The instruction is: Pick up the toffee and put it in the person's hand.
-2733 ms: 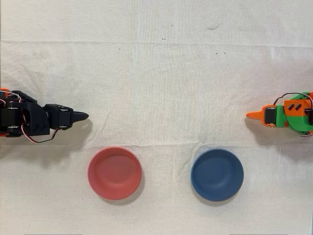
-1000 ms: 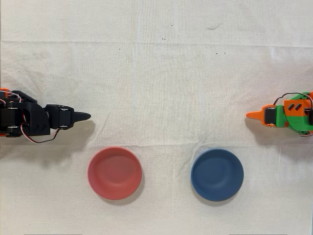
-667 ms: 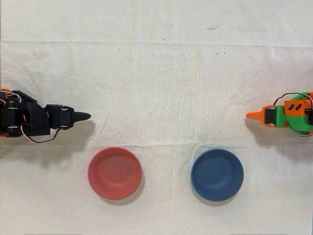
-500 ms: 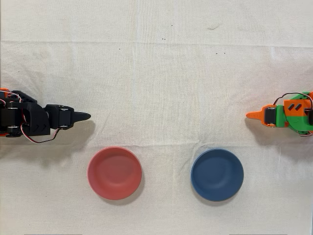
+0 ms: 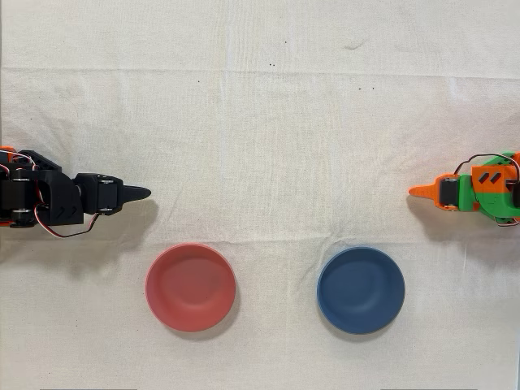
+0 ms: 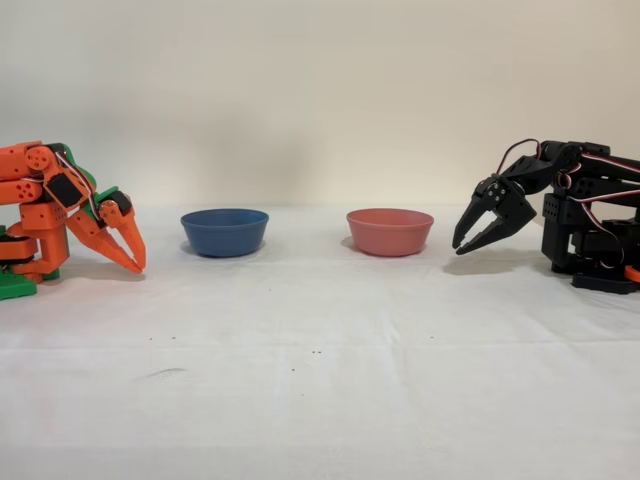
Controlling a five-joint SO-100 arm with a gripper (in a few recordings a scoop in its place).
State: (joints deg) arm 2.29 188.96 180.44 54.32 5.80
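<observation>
White cloth (image 5: 268, 122) covers the table; the black gripper (image 6: 470, 236) hangs parked above it, fingers slightly apart, gripping nothing; probably it awaits a target.

Overhead view: black arm's gripper (image 5: 138, 193) at left edge, idle arm (image 5: 475, 193) at right edge, facing each other. Two bowls side by side below that line: one (image 5: 191, 287) left-centre, other (image 5: 361, 290) right-centre, apart. All on the cloth (image 5: 268, 138).

Gripper (image 5: 140, 193) left, 2 bowls below
</observation>
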